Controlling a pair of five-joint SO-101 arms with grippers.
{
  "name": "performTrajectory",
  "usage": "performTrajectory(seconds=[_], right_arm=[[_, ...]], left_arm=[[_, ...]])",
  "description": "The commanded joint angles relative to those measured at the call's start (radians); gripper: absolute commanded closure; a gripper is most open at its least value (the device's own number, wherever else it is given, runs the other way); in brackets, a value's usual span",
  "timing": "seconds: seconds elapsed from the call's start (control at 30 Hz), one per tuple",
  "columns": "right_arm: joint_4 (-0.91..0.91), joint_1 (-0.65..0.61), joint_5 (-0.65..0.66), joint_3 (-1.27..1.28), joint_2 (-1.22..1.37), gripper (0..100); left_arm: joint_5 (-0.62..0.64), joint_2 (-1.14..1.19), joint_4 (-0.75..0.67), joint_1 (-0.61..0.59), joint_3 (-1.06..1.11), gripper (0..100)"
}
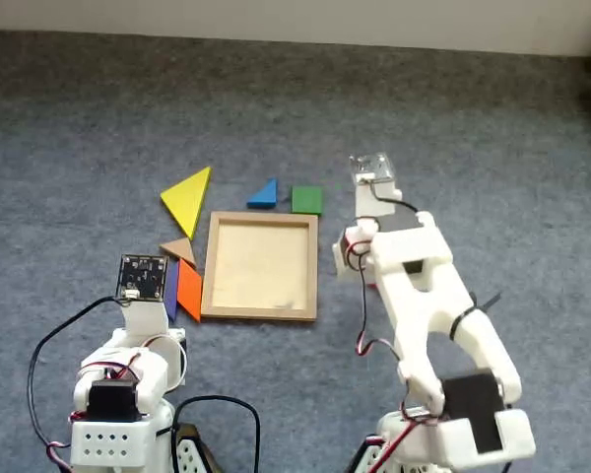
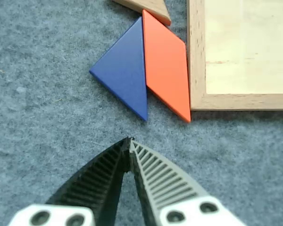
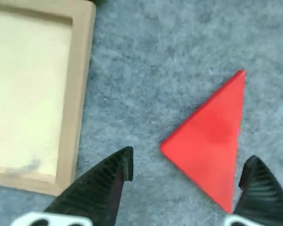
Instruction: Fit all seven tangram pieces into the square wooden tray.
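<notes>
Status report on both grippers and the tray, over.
Left gripper shut, short of dark blue triangle. Right gripper open over red triangle. Tray holds no pieces.

**Layout on the counter.** Tray (image 1: 260, 218) at centre. Behind its far edge lies the rear triangle (image 1: 265, 195), with the square piece (image 1: 307, 200) to its right. The largest triangle (image 1: 190, 200) lies off the tray's far left corner. The parallelogram (image 2: 166, 66) lies just beside the tray's left edge, and the outer triangle (image 2: 125, 75) touches the parallelogram's left side. The small triangle (image 1: 180, 250) lies behind both. The lone triangle (image 3: 212, 141) lies right of the tray.
</notes>
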Motion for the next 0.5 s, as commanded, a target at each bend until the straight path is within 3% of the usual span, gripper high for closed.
performTrajectory(seconds=[0.0, 0.47], right_arm=[[0.033, 0.058, 0.014, -0.137, 0.087, 65.1], [0.065, 0.073, 0.017, -0.179, 0.197, 65.1]], left_arm=[[-0.006, -0.013, 0.005, -0.015, 0.019, 99], [-0.006, -0.013, 0.005, -0.015, 0.019, 99]])
